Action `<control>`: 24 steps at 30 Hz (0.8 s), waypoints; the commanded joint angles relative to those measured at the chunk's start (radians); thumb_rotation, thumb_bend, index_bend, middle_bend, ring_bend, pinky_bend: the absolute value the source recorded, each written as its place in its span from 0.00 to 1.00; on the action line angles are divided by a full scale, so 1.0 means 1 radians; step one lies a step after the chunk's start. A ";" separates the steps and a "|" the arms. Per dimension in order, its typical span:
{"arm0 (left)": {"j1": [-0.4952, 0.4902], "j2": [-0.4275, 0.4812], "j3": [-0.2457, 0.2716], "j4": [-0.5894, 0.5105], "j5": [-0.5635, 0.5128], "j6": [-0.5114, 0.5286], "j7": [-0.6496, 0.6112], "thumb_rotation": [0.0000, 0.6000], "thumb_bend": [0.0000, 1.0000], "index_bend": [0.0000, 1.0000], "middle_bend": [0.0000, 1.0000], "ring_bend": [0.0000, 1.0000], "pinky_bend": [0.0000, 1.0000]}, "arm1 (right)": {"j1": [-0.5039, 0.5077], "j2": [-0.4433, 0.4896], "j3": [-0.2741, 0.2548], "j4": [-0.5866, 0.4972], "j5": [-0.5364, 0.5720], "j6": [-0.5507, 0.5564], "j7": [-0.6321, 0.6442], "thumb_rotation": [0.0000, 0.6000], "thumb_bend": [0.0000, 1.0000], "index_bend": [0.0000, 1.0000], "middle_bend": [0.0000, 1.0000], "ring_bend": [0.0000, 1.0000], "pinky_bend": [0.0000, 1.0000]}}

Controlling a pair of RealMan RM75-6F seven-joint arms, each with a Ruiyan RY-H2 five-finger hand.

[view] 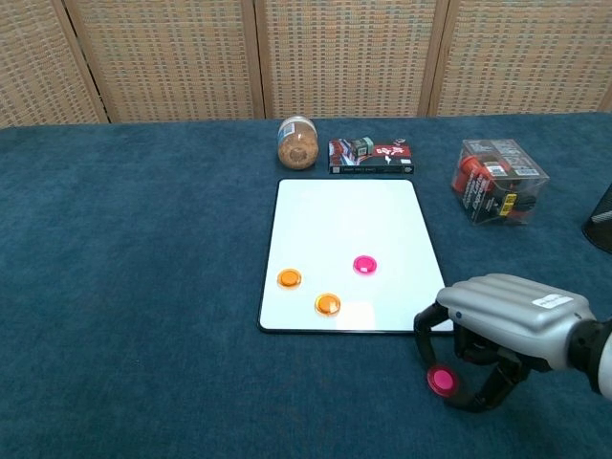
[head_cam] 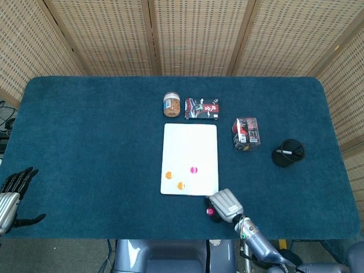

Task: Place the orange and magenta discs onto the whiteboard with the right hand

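Note:
The whiteboard (head_cam: 190,142) (view: 349,215) lies flat mid-table with two orange discs (view: 289,278) (view: 328,304) and one magenta disc (view: 364,264) on its near end. A second magenta disc (view: 441,380) (head_cam: 210,211) is off the board, just past its near right corner. My right hand (view: 512,316) (head_cam: 226,205) arches over that disc, which sits tilted up between a curled finger and the thumb, pinched. My left hand (head_cam: 11,193) hovers over the table's near left edge, holding nothing, fingers apart.
Beyond the whiteboard stand a jar (view: 298,142) and a flat printed box (view: 371,156). A clear box with red contents (view: 499,182) sits to the right. A black cup holding a pen (head_cam: 288,152) is further right.

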 commanded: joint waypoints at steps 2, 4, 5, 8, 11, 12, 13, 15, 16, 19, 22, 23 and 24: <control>0.000 0.000 0.000 0.000 0.001 -0.001 0.000 1.00 0.00 0.00 0.00 0.00 0.00 | 0.002 0.011 0.016 -0.014 0.006 0.000 0.006 1.00 0.31 0.52 1.00 1.00 1.00; 0.000 0.000 0.000 0.000 0.000 -0.001 0.000 1.00 0.00 0.00 0.00 0.00 0.00 | 0.005 0.015 0.027 -0.021 0.010 0.002 0.007 1.00 0.31 0.52 1.00 1.00 1.00; 0.000 0.000 0.000 0.001 0.000 -0.001 0.001 1.00 0.00 0.00 0.00 0.00 0.00 | 0.007 0.018 0.036 -0.024 0.011 0.006 0.008 1.00 0.31 0.52 1.00 1.00 1.00; 0.000 0.000 0.000 0.000 -0.002 0.000 0.001 1.00 0.00 0.00 0.00 0.00 0.00 | 0.021 0.026 0.071 -0.034 0.033 0.006 0.004 1.00 0.31 0.52 1.00 1.00 1.00; -0.001 -0.001 0.000 0.000 -0.002 -0.002 0.003 1.00 0.00 0.00 0.00 0.00 0.00 | 0.040 0.026 0.117 -0.030 0.079 0.002 -0.009 1.00 0.32 0.52 1.00 1.00 1.00; -0.001 -0.002 0.000 0.000 -0.002 -0.003 0.004 1.00 0.00 0.00 0.00 0.00 0.00 | 0.047 0.024 0.130 -0.026 0.094 0.002 -0.015 1.00 0.32 0.52 1.00 1.00 1.00; -0.002 -0.002 0.000 -0.001 -0.001 -0.004 0.006 1.00 0.00 0.00 0.00 0.00 0.00 | 0.057 0.019 0.151 -0.017 0.122 0.000 -0.025 1.00 0.32 0.52 1.00 1.00 1.00; -0.002 -0.003 0.001 -0.001 -0.002 -0.005 0.008 1.00 0.00 0.00 0.00 0.00 0.00 | 0.074 0.008 0.182 -0.003 0.172 -0.004 -0.038 1.00 0.32 0.52 1.00 1.00 1.00; -0.003 -0.003 0.000 -0.001 -0.003 -0.006 0.008 1.00 0.00 0.00 0.00 0.00 0.00 | 0.081 0.003 0.191 0.004 0.190 -0.005 -0.046 1.00 0.33 0.52 1.00 1.00 1.00; -0.004 -0.002 -0.001 0.000 -0.006 -0.008 0.006 1.00 0.00 0.00 0.00 0.00 0.00 | 0.109 -0.021 0.219 0.034 0.253 -0.004 -0.089 1.00 0.33 0.52 1.00 1.00 1.00; -0.005 0.000 -0.002 0.001 -0.009 -0.010 0.000 1.00 0.00 0.00 0.00 0.00 0.00 | 0.133 -0.047 0.233 0.059 0.305 0.000 -0.129 1.00 0.34 0.52 1.00 1.00 1.00; -0.005 0.000 -0.003 0.001 -0.010 -0.010 -0.001 1.00 0.00 0.00 0.00 0.00 0.00 | 0.139 -0.055 0.237 0.067 0.319 0.002 -0.139 1.00 0.34 0.52 1.00 1.00 1.00; -0.006 0.001 -0.003 0.001 -0.010 -0.010 -0.003 1.00 0.00 0.00 0.00 0.00 0.00 | 0.149 -0.066 0.241 0.077 0.339 0.005 -0.155 1.00 0.34 0.52 1.00 1.00 1.00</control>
